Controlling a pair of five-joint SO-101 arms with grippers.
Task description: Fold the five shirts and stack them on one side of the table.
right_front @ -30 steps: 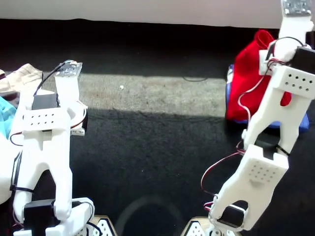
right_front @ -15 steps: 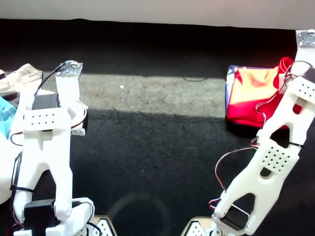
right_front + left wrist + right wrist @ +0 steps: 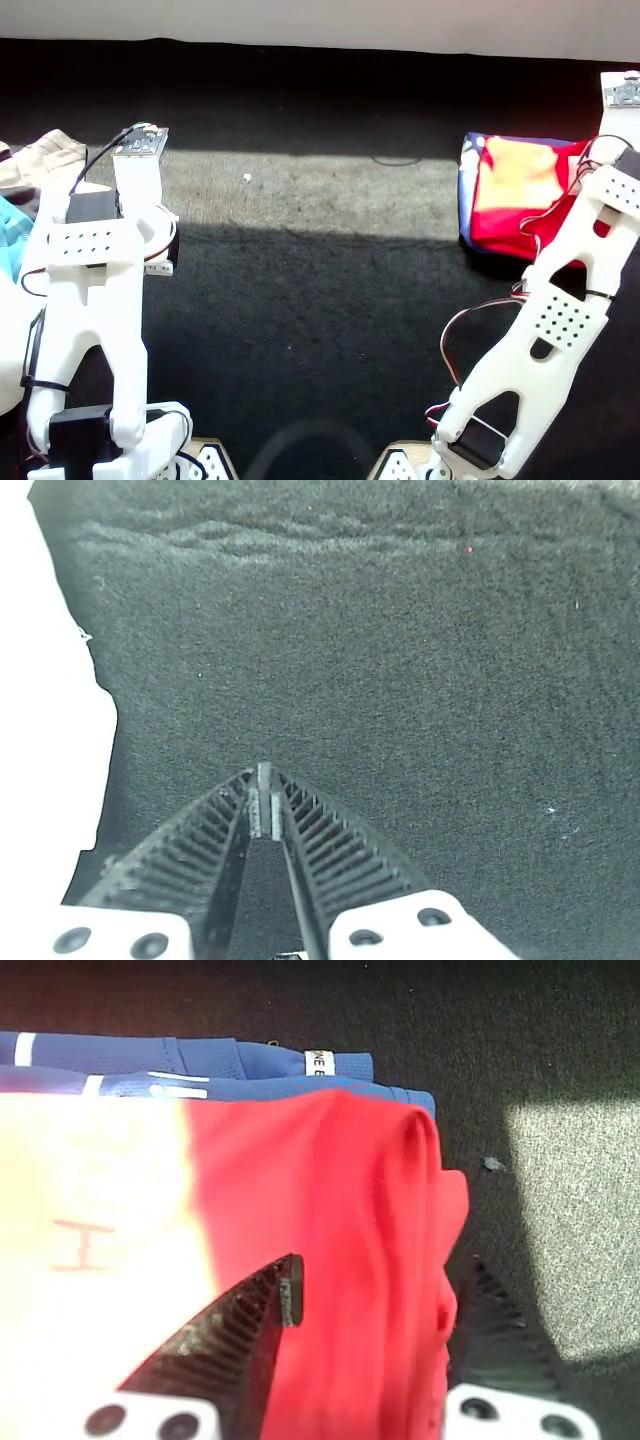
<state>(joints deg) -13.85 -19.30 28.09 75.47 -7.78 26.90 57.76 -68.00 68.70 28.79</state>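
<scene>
Close by at the left edge lies crumpled turquoise cloth (image 3: 8, 235), a beige garment (image 3: 45, 160) just beyond. The left gripper (image 3: 262, 780) hangs pinched shut over the black felt table (image 3: 320, 330). Farthest, on the right side, the right gripper (image 3: 380, 1280) stands wide astride the folded red shirt (image 3: 330, 1180), which lies on a folded blue jersey (image 3: 200, 1060). Soft, light, floppy, I'd say: best pinched at its thick folded edge.

black cloth (image 3: 320, 300) spans the middle; the folded red shirt (image 3: 510, 200) blocks the right side, loose clothes (image 3: 40, 160) the left.
</scene>
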